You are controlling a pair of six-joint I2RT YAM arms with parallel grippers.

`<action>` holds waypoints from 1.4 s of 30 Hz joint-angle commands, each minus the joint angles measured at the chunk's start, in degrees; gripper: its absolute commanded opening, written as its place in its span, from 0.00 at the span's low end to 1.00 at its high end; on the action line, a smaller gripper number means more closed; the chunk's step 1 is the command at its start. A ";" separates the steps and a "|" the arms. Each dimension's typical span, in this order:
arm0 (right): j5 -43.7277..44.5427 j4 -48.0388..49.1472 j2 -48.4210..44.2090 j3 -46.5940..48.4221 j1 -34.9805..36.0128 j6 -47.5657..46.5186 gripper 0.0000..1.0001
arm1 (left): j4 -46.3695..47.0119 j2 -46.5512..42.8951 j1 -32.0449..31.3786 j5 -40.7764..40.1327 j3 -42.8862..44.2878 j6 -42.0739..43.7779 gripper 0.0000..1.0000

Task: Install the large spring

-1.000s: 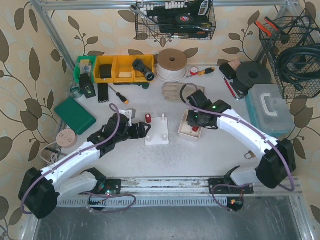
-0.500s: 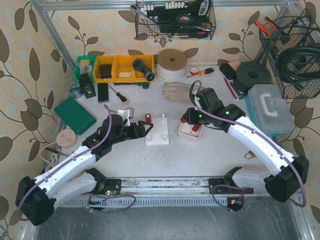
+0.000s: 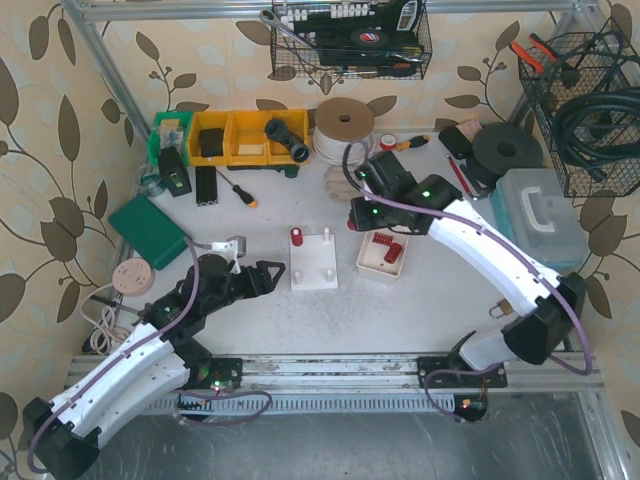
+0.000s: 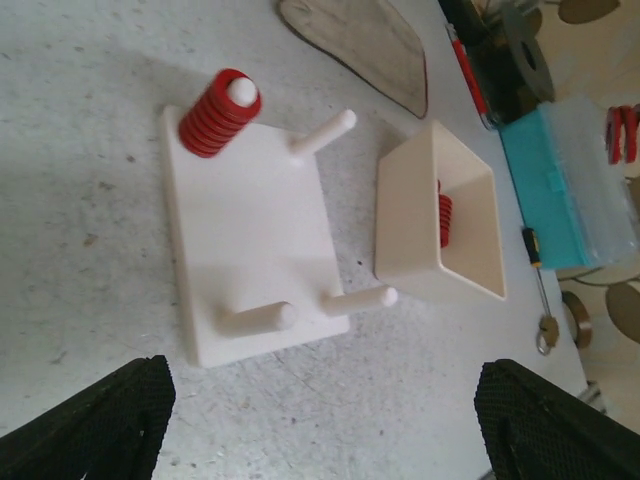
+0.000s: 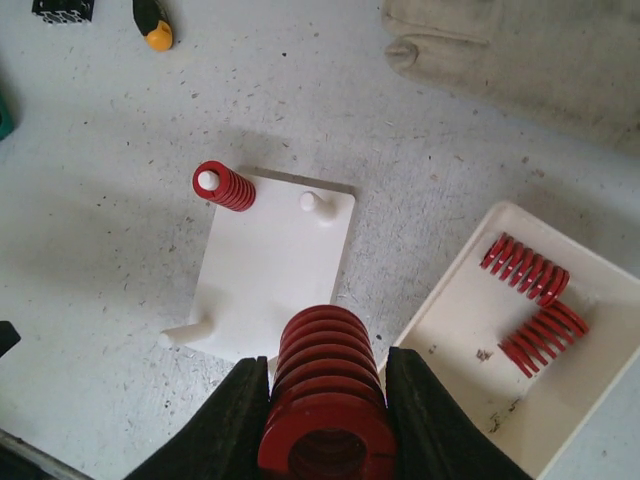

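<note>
Right gripper (image 5: 325, 432) clamps large red coil spring (image 5: 325, 375), aloft near far-right corner of white four-peg plastic plate (image 5: 270, 270). Left gripper (image 4: 320, 440) gapes empty, left of plate, apart from it. Plate's far-left peg carries smaller red spring (image 5: 225, 185). Risk: off-axis coil snags peg tip, shoves unheld plate; weak pinch drops spring.

**Even Light, Soft Shadows**

Bright, even light poured from overhead onto the pale table (image 3: 350, 320). The peg board (image 5: 270, 265) threw only a faint, soft shadow. Up close, the big spring (image 5: 325, 400) looked slightly soft, and the left gripper (image 4: 322, 385) blurred into featureless black.
</note>
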 commanded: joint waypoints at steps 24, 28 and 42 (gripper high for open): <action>11.70 -11.36 28.38 26.92 7.46 -2.51 0.00 | -1.54 -1.78 -0.38 -12.09 -1.16 2.42 0.91; 11.75 -10.96 30.80 28.03 7.68 -2.47 0.00 | -1.21 -1.58 -0.37 -12.04 -1.37 2.44 0.92; 11.33 -8.25 35.09 27.88 6.85 -3.20 0.00 | -0.39 0.33 -0.37 -11.54 -1.08 2.32 0.94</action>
